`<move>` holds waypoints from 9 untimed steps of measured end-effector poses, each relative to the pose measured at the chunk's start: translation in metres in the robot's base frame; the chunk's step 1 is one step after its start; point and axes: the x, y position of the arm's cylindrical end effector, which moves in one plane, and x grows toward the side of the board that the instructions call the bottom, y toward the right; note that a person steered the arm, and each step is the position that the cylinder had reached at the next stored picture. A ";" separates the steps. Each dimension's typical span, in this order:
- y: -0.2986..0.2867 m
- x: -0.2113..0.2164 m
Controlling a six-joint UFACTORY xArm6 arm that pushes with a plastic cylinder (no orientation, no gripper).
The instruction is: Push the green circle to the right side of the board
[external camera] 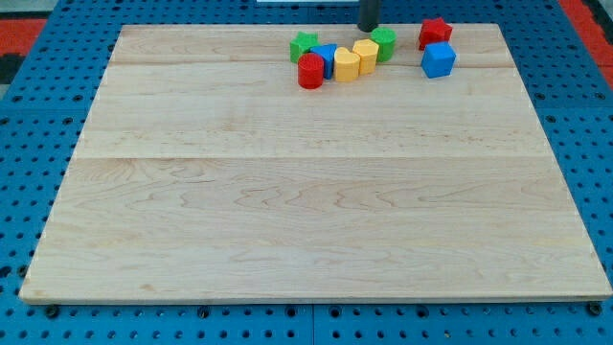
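Observation:
The green circle [385, 42] stands near the board's top edge, right of centre. My tip [368, 29] is the dark rod's lower end, just up and left of the green circle, close to it or touching. A yellow block [365, 53] touches the green circle's lower left. Another yellow block [347, 65], a blue block [326, 57], a red cylinder [310, 71] and a green star-like block [304, 45] form a cluster further left.
A red star-like block [435, 33] and a blue cube [439, 60] stand to the right of the green circle. The wooden board [316, 192] lies on a blue pegboard table [29, 144].

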 end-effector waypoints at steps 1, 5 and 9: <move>0.007 0.047; -0.024 0.125; 0.010 0.169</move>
